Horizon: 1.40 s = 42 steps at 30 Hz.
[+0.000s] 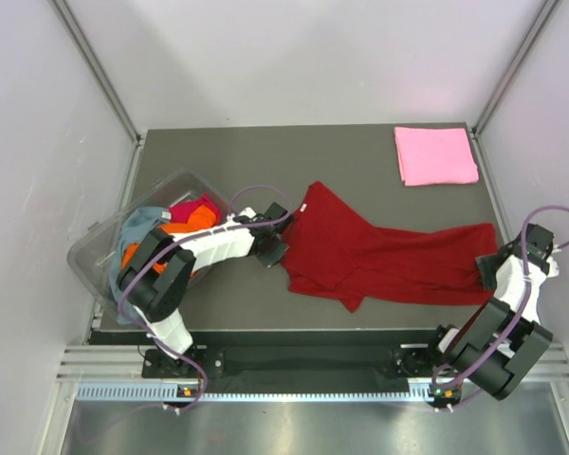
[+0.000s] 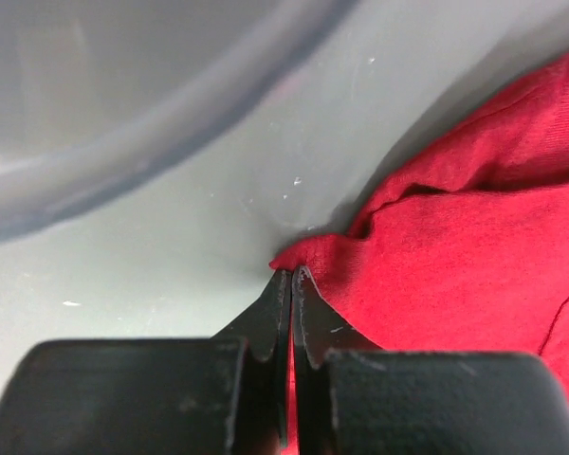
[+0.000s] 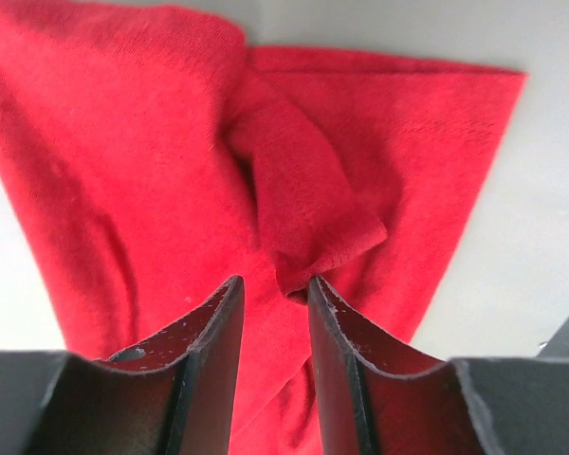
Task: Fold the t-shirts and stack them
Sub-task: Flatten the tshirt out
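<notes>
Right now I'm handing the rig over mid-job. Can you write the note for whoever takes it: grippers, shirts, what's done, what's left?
Left gripper: shut, pinching the left edge of the dark red cloth t-shirt, which lies unfolded, stretched across the dark table.
Right gripper: jaws apart at that shirt's right end, with a cloth fold at their tips. No firm grip is evident.
Done: the light pink t-shirt lies folded at the far right corner.
Left: fold the red one and stack it on the pink. The orange shirt, grey-blue shirt and magenta shirt wait bunched in the clear plastic tub on the left.
</notes>
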Each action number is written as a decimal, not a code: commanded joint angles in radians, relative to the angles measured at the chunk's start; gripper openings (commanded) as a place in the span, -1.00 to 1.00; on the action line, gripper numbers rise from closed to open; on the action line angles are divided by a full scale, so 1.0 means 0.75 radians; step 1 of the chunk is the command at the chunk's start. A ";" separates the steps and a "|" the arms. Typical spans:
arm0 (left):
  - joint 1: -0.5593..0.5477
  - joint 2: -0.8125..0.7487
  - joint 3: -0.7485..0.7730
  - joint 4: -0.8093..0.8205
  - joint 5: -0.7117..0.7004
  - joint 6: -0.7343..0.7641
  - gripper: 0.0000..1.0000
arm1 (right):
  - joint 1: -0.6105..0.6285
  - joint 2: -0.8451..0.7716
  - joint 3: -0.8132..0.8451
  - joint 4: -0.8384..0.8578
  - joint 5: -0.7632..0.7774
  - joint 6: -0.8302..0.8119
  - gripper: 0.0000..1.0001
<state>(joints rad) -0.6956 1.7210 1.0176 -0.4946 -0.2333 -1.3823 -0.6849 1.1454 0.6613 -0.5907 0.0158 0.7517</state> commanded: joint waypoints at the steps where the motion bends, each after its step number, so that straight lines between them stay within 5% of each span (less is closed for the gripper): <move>1: -0.007 -0.130 0.038 0.015 -0.151 0.100 -1.00 | 0.024 -0.032 0.004 0.039 -0.052 0.002 -0.31; 7: -0.015 -0.372 0.153 -0.081 -0.431 0.248 -1.00 | 0.038 -0.001 0.030 -0.024 -0.027 0.006 -0.31; 12: -0.009 -0.515 0.104 0.095 -0.632 0.395 -1.00 | 0.001 -0.034 0.020 -0.057 0.003 0.057 -0.36; 27: -0.009 -0.460 0.183 0.140 -0.636 0.489 -1.00 | -0.013 -0.106 -0.057 -0.067 0.026 0.057 -0.42; 42: -0.007 -0.460 0.155 0.148 -0.587 0.495 -1.00 | -0.015 0.084 -0.145 0.092 0.010 0.137 -0.43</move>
<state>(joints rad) -0.7067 1.3842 1.1130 -0.4305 -0.6689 -1.0183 -0.6899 1.1919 0.5644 -0.5930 0.0170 0.8341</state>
